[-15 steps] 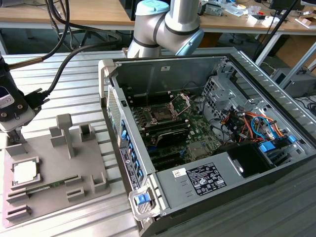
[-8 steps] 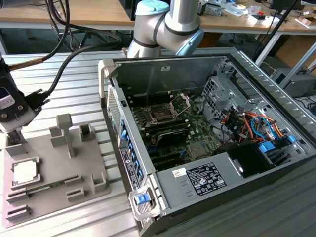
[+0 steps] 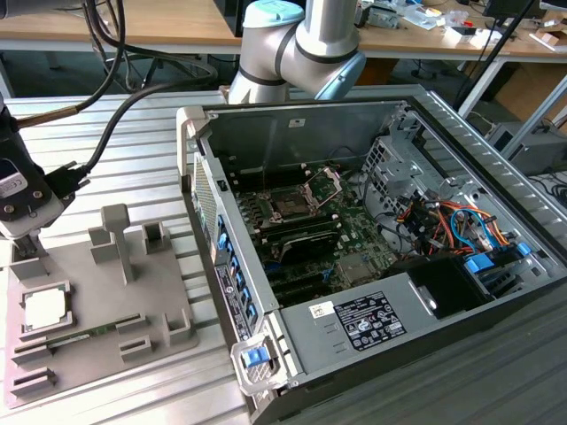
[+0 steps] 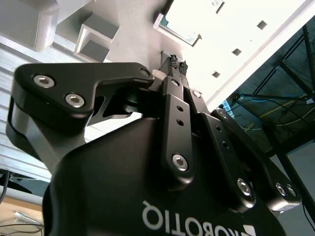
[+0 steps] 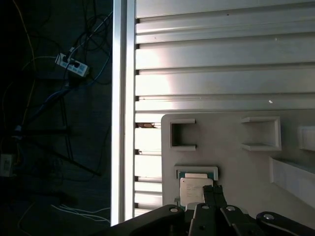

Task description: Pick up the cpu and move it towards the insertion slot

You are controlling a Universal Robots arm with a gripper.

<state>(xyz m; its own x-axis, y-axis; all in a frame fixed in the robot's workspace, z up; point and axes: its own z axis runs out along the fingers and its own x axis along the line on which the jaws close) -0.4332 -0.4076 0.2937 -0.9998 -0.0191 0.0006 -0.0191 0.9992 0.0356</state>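
The cpu (image 3: 45,308) lies flat in a recess of the grey tray (image 3: 159,292) at the exterior view's left, silvery top up. My gripper (image 3: 29,250) hangs just above and behind it, with nothing held. In the first wrist view the fingertips (image 5: 212,189) sit pressed together at the edge of the cpu (image 5: 193,190). The second wrist view shows the gripper (image 4: 178,63) shut, with the cpu (image 4: 178,28) just beyond the tips. The insertion slot (image 3: 289,205) is on the green board inside the open computer case, its metal load plate (image 3: 324,183) tipped up.
The computer case wall (image 3: 221,266) stands between the tray and the board. Grey posts (image 3: 115,239) rise from the tray, and a green memory stick (image 3: 84,336) lies along its front. The arm's base (image 3: 292,44) is behind the case. The slatted table's edge (image 5: 123,98) is near the tray.
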